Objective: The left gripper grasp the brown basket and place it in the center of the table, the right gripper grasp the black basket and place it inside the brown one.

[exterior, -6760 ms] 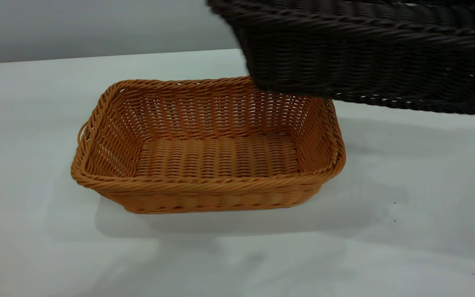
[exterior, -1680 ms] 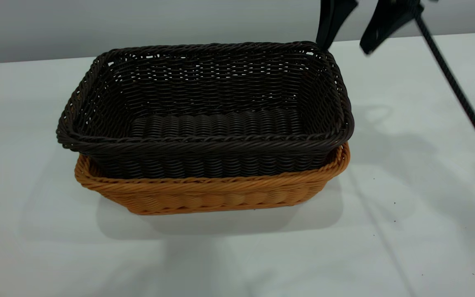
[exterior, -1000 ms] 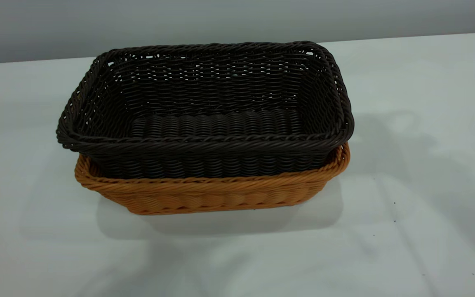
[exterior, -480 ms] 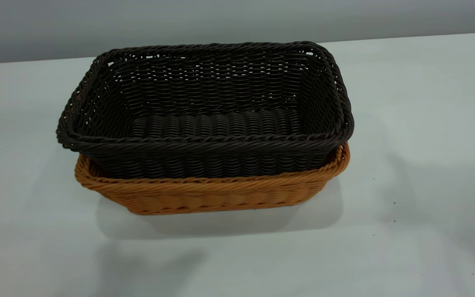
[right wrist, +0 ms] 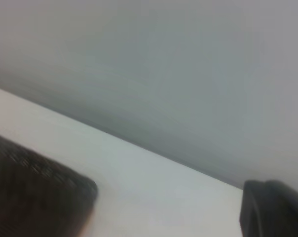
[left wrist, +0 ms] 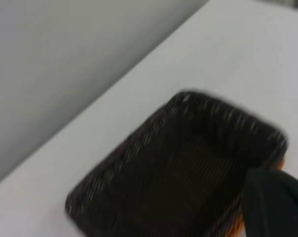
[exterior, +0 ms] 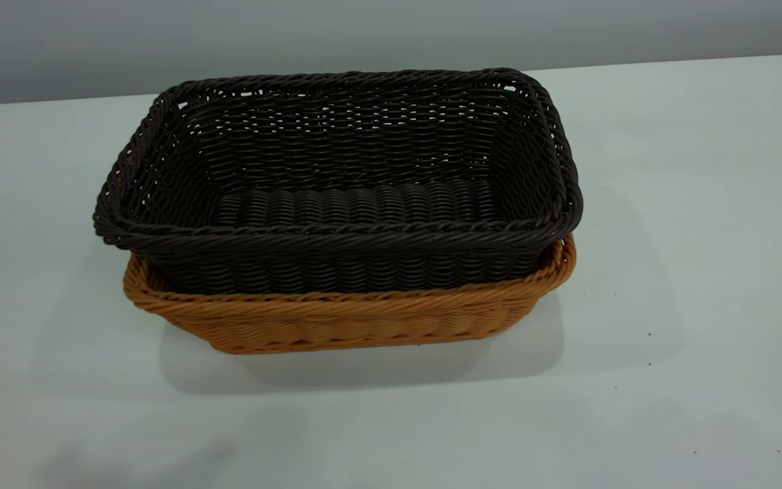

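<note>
**Exterior view: two baskets nested, both my grippers clear of them**

Exterior view shows no arm of mine at all; only faint shadows fall on the table (exterior: 703,204) near its close edge. One black basket (exterior: 337,204) sits inside one brown basket (exterior: 337,319), which stands around the middle of the tabletop. The dark rim rides above the tan rim all the way round, and only a band of tan wall and rim shows beneath it. Both long axes run across the exterior view, side to side, and line up with each other.

From my left wrist camera the nested pair lies below and ahead of me, the black basket (left wrist: 183,168) in the lower middle of the frame with a sliver of tan at its edge. A dark piece of my left gripper (left wrist: 275,202) shows at the corner; whether its fingers are apart or together I cannot tell. My right gripper (right wrist: 275,207) shows only as a dark lump, its state equally unclear, with a corner of the black basket (right wrist: 35,197) off to one side.

I judge my left side nearer the baskets. Nothing looks left to place.
</note>
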Controlling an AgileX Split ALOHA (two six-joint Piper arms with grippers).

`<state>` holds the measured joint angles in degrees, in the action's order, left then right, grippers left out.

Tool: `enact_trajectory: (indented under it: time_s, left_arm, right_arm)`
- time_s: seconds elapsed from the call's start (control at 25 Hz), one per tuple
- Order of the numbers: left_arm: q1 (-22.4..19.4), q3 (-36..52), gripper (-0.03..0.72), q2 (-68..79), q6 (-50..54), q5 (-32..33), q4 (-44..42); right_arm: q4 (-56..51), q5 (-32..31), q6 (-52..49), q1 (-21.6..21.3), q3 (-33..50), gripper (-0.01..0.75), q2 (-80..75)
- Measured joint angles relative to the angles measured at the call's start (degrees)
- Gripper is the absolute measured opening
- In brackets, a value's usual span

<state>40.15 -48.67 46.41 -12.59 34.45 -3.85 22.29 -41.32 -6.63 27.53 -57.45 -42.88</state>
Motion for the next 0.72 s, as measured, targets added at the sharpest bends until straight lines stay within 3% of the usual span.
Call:
enact_trajectory:
  time_s: [0.2, 0.44, 0.56, 0.72]
  left_arm:
    - [0.0, 4.59, -0.001, -3.45, 5.53, 3.52, -3.07]
    - [0.0, 7.67, -0.001, -7.17, 5.42, 6.2, -3.07]
    - [0.0, 8.37, -0.001, -8.46, 5.4, 8.28, -2.87]
    - [0.0, 8.47, -0.001, -9.35, 5.36, 12.31, -2.55]
  right_arm:
    - [-2.56, -2.08, 8.11, 0.0, 9.29, 0.003, 9.91]
    - [-20.56, -9.37, 23.18, 0.0, 15.79, 0.003, 18.82]
    - [-31.4, -12.45, 26.02, 0.0, 18.58, 0.003, 22.2]
    - [-38.23, -13.49, 23.59, -0.05, 23.74, 0.003, 26.79]
